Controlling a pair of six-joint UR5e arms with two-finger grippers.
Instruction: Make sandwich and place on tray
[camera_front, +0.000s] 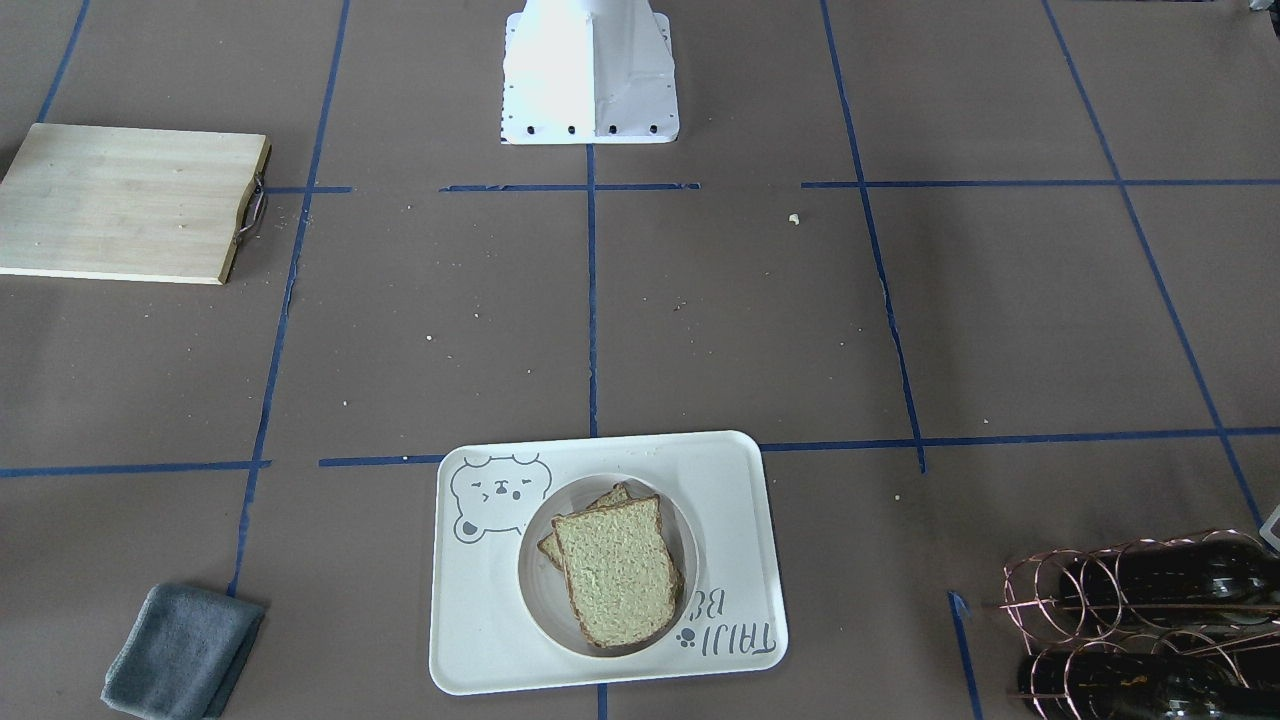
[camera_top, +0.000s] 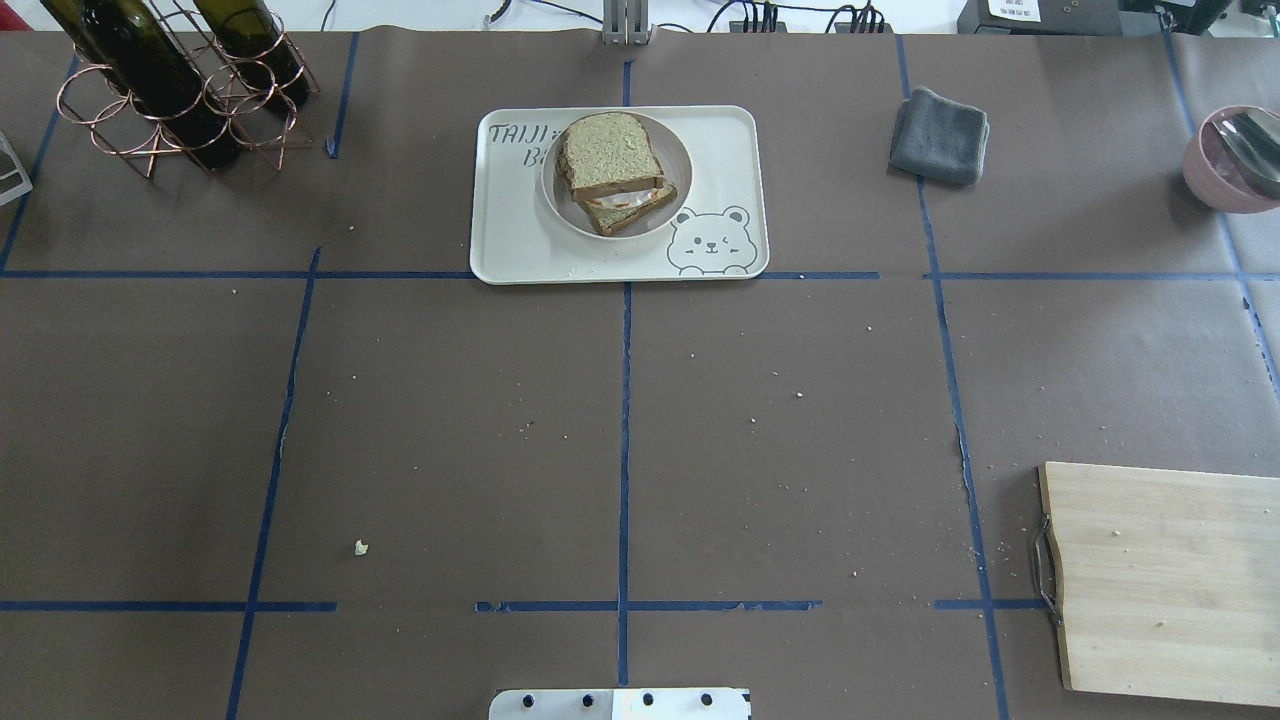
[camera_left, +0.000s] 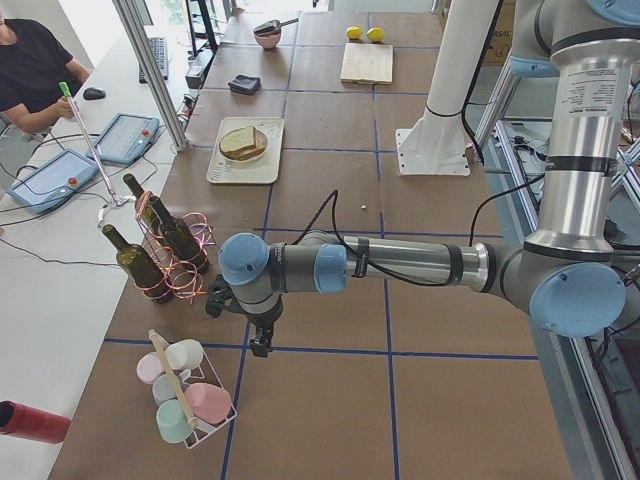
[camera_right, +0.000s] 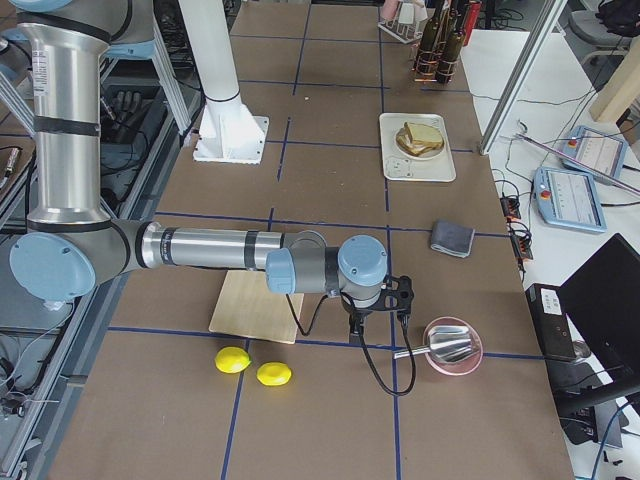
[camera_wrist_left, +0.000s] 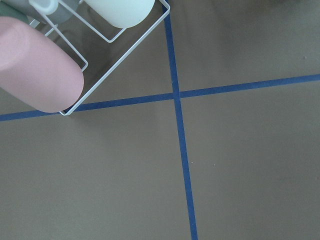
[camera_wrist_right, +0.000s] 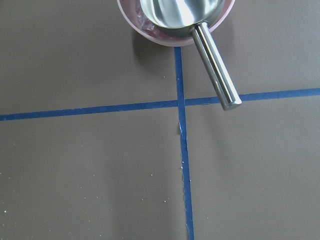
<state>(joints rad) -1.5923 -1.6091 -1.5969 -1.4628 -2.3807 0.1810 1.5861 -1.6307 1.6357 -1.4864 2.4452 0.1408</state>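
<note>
The sandwich (camera_top: 610, 170), two tan bread slices with white egg showing between them, lies on a round off-white plate (camera_top: 680, 160) on the cream bear tray (camera_top: 720, 150) at the far middle of the table. It also shows in the front view (camera_front: 612, 575) on the tray (camera_front: 480, 640). My left gripper (camera_left: 262, 343) hangs over the table's left end near the wine rack, far from the tray. My right gripper (camera_right: 357, 322) hangs over the right end beside a pink bowl. Both are open.
A wooden cutting board (camera_top: 1170, 580) lies near right. A grey cloth (camera_top: 940, 135) lies right of the tray. A wire rack with wine bottles (camera_top: 170, 80) stands far left. A pink bowl with a metal scoop (camera_wrist_right: 175, 20), a cup rack (camera_wrist_left: 35, 70) and lemons (camera_right: 250, 365) sit at the table's ends.
</note>
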